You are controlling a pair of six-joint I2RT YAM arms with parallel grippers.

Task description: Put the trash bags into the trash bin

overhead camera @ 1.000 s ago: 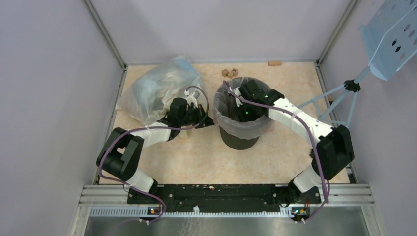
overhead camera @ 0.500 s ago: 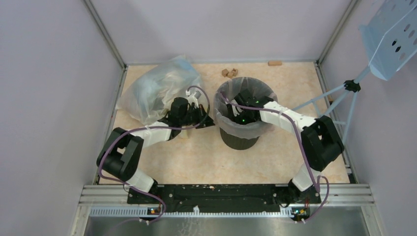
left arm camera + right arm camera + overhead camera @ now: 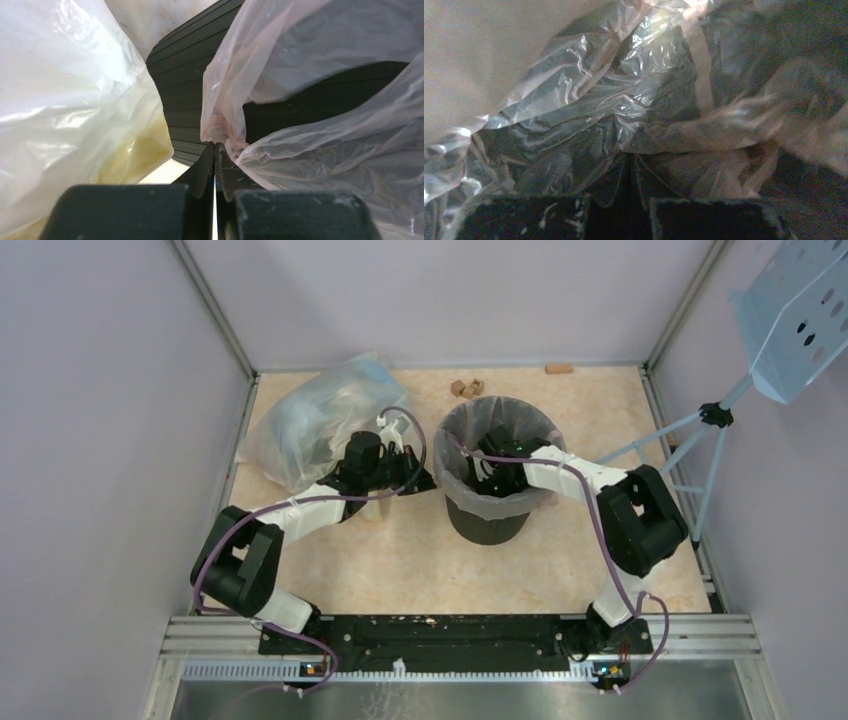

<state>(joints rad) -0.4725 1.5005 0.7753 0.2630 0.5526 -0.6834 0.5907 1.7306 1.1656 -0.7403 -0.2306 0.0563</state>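
The black ribbed trash bin (image 3: 490, 527) stands mid-table, with a see-through pale pink trash bag (image 3: 500, 503) inside it and draped over its rim. My left gripper (image 3: 424, 483) is beside the bin's left rim, outside it. It is shut on a bunched edge of the trash bag (image 3: 226, 134), just in front of the bin's ribbed side (image 3: 182, 100). My right gripper (image 3: 482, 463) reaches down inside the bin, shut. Its tips (image 3: 628, 159) press into the crumpled film (image 3: 589, 125); whether any film is pinched between them is unclear.
A big clear bag stuffed with things (image 3: 318, 425) lies at the back left, close to my left arm, and shows as white-yellow plastic (image 3: 65, 115) in the left wrist view. Small wooden blocks (image 3: 465, 387) sit behind the bin. A pale blue perforated panel on a tripod (image 3: 790, 315) stands at the right.
My right arm folded in and its gripper went deeper into the bin. The left gripper shifted slightly and kept hold of the bag's edge.
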